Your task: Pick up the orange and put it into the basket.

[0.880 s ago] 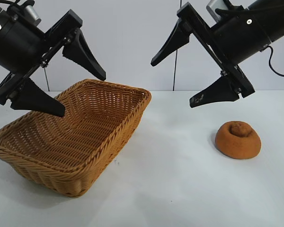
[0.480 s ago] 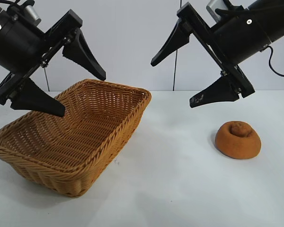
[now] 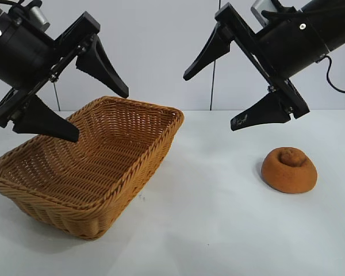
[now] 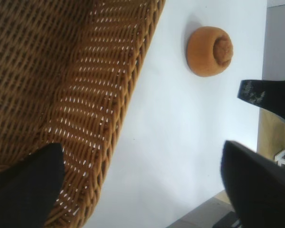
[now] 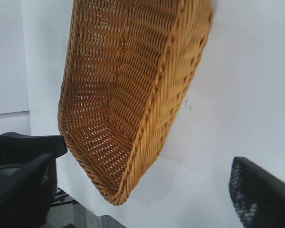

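Observation:
The orange, a brownish-orange lump with a dimple on top, lies on the white table at the right; the left wrist view shows the orange [image 4: 209,51] too. The woven basket [image 3: 126,167] stands at the left, empty, and its rim [image 5: 147,109] shows in the right wrist view. My right gripper [image 3: 210,99] hangs open in the air, above and to the left of the orange, holding nothing. My left gripper [image 3: 100,115] hangs open over the basket, nothing between its fingers.
The white table [image 3: 218,230] runs between the basket and the orange. A pale wall stands behind. In the left wrist view one black fingertip of the other arm [image 4: 263,97] shows far off.

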### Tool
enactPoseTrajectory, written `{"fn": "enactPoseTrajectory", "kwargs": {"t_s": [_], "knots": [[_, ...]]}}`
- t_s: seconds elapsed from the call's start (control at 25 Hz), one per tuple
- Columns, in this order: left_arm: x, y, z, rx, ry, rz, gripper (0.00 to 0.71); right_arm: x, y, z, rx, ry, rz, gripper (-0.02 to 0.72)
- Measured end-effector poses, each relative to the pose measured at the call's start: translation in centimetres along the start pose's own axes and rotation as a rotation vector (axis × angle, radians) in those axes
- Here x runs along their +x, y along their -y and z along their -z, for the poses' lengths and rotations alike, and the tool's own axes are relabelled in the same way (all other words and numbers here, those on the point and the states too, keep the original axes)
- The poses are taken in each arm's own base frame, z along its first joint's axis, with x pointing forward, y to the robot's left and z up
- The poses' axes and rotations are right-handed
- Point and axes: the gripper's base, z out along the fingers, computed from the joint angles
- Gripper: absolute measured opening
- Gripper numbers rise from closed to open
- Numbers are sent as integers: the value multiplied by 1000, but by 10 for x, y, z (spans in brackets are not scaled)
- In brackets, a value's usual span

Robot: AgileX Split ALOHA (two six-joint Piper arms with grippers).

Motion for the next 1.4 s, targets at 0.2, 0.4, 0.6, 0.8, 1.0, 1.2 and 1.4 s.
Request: {"fn": "enactPoseTrajectory", "kwargs": {"t_s": [0.2,0.4,0.6,0.8,1.0,1.2,1.4], "knots": [[-1,0,0,-2,8,0,636,0,0,0,0,0,0,675],[-2,0,0,-5,22,1,636,0,0,0,0,1,0,675],[0,3,5,5,20,17,636,0,0,0,0,0,0,675],[9,17,31,9,12,103,636,0,0,0,0,0,0,675],[37,21,47,-101,-26,248,636,0,0,0,0,-1,0,675],[65,10,40,-271,5,416,636,1,0,0,-3,-9,0,675],[57,-1,27,-355,127,513,636,1,-1,0,-6,-16,1,675]]}}
